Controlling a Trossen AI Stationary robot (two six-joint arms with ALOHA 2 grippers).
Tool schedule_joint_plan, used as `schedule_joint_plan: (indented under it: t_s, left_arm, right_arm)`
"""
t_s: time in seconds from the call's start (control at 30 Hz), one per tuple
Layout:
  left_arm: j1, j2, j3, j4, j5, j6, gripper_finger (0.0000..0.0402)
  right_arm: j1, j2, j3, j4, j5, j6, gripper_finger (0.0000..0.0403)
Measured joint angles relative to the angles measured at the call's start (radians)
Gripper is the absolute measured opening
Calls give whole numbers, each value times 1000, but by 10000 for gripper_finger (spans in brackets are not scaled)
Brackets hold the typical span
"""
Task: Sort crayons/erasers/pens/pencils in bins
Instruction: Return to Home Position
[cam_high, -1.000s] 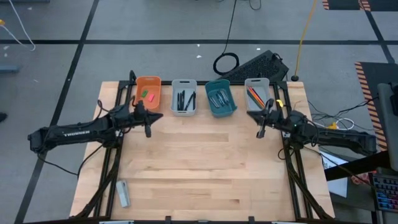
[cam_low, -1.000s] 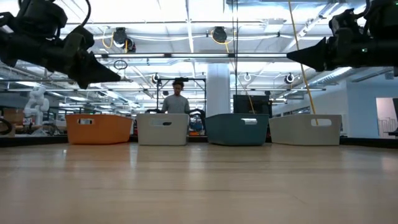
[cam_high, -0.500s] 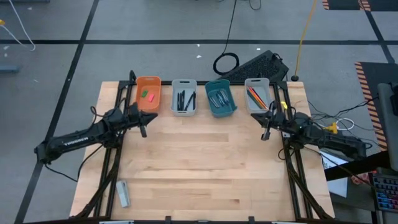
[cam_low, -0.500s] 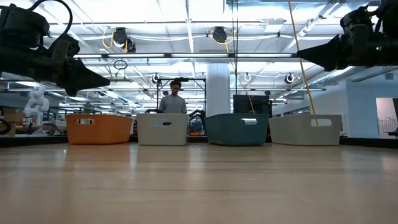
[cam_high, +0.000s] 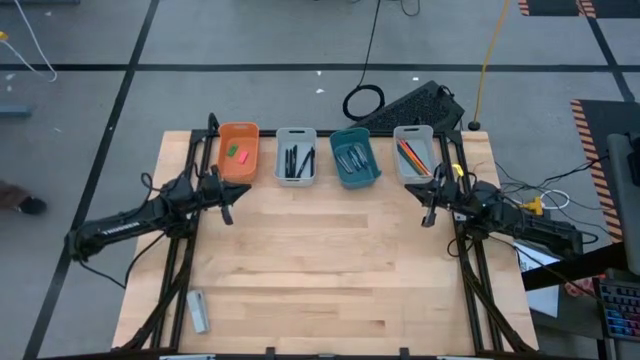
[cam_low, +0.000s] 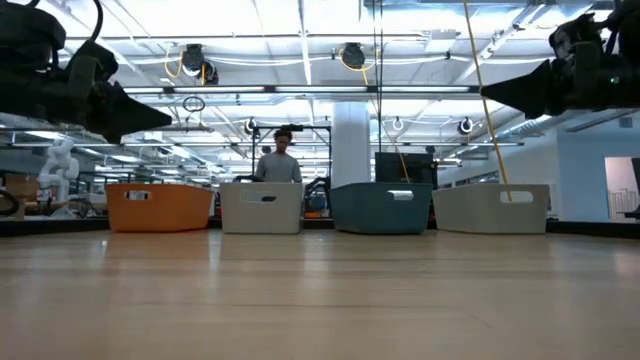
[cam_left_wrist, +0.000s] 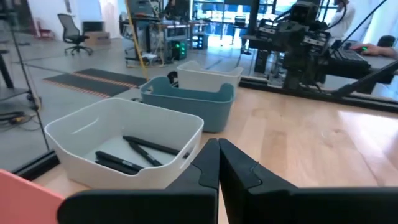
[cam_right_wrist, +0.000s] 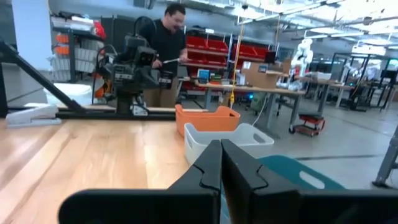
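Four bins stand in a row along the table's far edge: an orange bin (cam_high: 238, 150), a grey-white bin (cam_high: 296, 155), a teal bin (cam_high: 355, 157) and a second grey-white bin (cam_high: 414, 152). The green eraser (cam_high: 231, 151) and the pink-red eraser (cam_high: 241, 156) lie in the orange bin. Black pens (cam_left_wrist: 134, 152) lie in the first grey-white bin, and orange and red sticks (cam_high: 408, 152) lie in the second. My left gripper (cam_high: 226, 205) hovers shut just near of the orange bin. My right gripper (cam_high: 430, 210) hovers shut near of the right grey-white bin. Both are clear of the table (cam_low: 320, 290).
A grey stapler-like object (cam_high: 197, 310) lies at the table's near left corner. A large black slab-like object and a coiled cable (cam_high: 363, 101) lie on the floor beyond the far edge. A person (cam_low: 278, 160) stands behind the bins.
My left gripper has drawn back toward the table's left edge, away from the orange bin. My right gripper has drawn back a little toward the right edge. Both stayed shut and above the table.
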Motion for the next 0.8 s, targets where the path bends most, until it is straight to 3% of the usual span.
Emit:
schedule_joint_plan:
  t_s: [0.4, 0.8]
  left_arm:
    - [-102, -66, 0, -3, -33, 56, 3]
    - [-112, -77, 1, -6, -41, 12, 24]
  right_arm:
    - [0, 0, 0, -9, 4, -6, 0]
    - [-1, 2, 0, -18, 5, -26, 0]
